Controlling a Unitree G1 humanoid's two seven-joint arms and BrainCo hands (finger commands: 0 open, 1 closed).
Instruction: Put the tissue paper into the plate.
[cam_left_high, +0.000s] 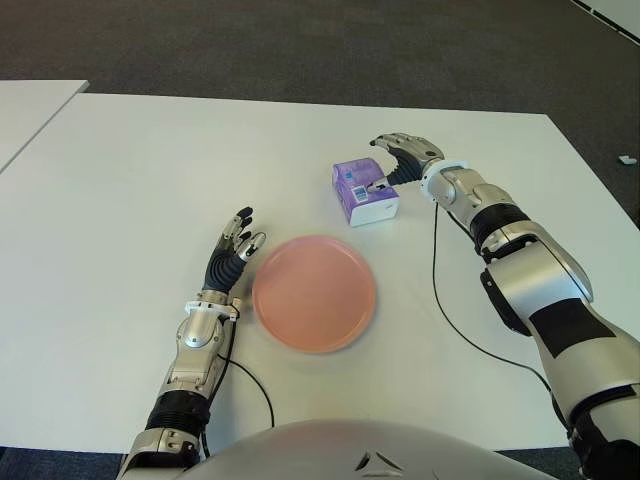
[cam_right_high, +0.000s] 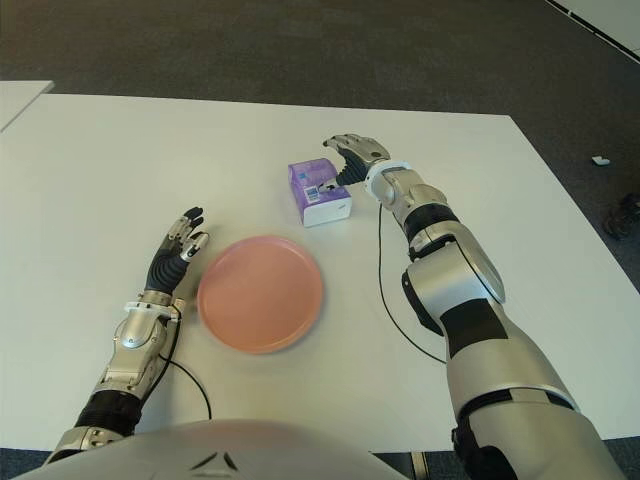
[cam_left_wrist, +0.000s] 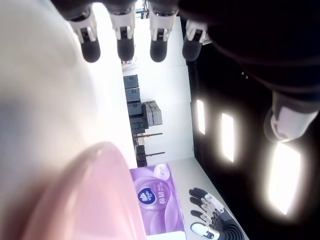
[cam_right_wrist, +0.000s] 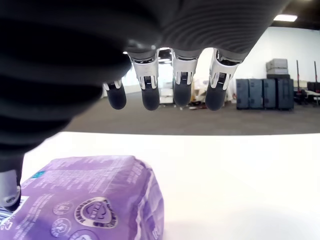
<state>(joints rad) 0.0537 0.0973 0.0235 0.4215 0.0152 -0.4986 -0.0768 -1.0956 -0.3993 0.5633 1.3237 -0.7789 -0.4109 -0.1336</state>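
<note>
Tissue paper, a small purple pack (cam_left_high: 364, 192), lies on the white table (cam_left_high: 130, 180) just beyond the far right rim of the pink plate (cam_left_high: 314, 292), and is not yet in it. In the left eye view the right hand (cam_left_high: 400, 160) sits at the pack's far right side, fingers arched over it with the thumb down by its near edge, a pose that looks set up for a pinch across the pack. The left hand (cam_left_high: 232, 252) shows just left of the plate, fingers straight and holding nothing.

The right eye view shows the same layout, with a dark cable (cam_right_high: 384, 290) trailing across the table from the right forearm.

From the left wrist view, the four left fingertips (cam_left_wrist: 125, 49) are spread and clear of everything; the plate's rim fills the near corner and the pack lies beyond it with the other hand behind.

From the right wrist view, the right fingers (cam_right_wrist: 181, 95) hang above the pack's top with open space beneath them, so nothing is gripped yet. The thumb appears just beside the pack's edge; whether it touches, I cannot tell.
</note>
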